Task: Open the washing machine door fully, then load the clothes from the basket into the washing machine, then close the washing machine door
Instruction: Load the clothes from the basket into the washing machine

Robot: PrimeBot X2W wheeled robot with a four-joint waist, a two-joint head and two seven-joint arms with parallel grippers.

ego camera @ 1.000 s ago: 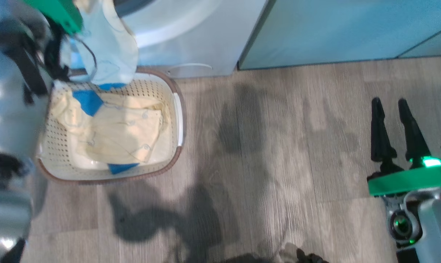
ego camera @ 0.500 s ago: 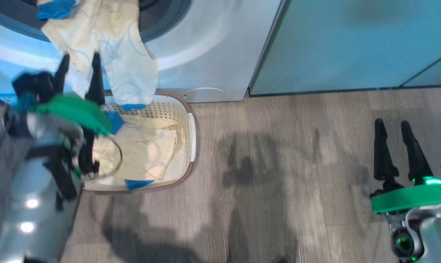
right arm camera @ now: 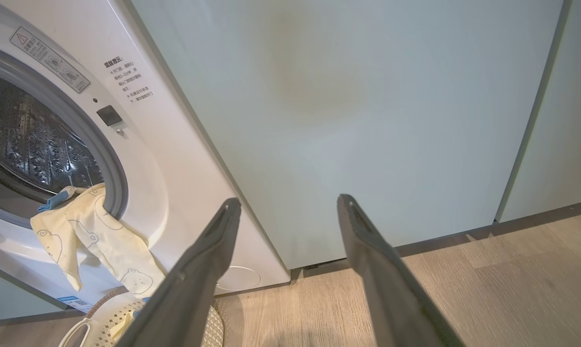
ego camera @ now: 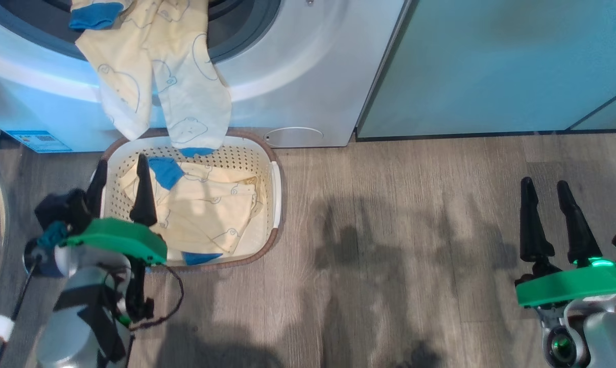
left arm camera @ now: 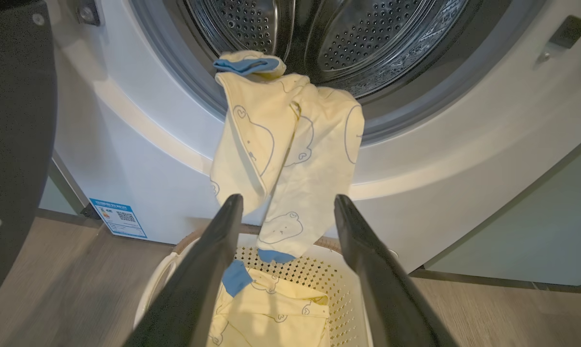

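Head view showed the left claw (ego camera: 122, 160) lower than half a second before. Then its fingers had crossed the hanging garment; now they stood clear of it, spread wide and empty, over the left part of the basket (ego camera: 276, 189). A second before, that claw had been up by the washer (ego camera: 298, 66) with the garment at it. The camera had also shifted, so more of the washer showed.

The garment (ego camera: 160, 76) lay draped over the lower lip of the washer's opening. Its blue-trimmed end was just inside, and its two legs hung down the white front. The longer leg's blue cuff reached the basket's back rim. In the left wrist view it hung beyond the fingertips, apart from them, below the drum (left arm camera: 348, 38).

A second garment (ego camera: 211, 209) lay in the basket, its blue part just beside the claw's inner finger.

The door (left arm camera: 16, 120) stood open at the left, and a blue sticker (ego camera: 37, 140) marked the washer's lower front. The right claw (ego camera: 544, 182) hung well apart to the right over the wood floor (ego camera: 389, 230), spread and empty, facing the cabinet (ego camera: 492, 61).
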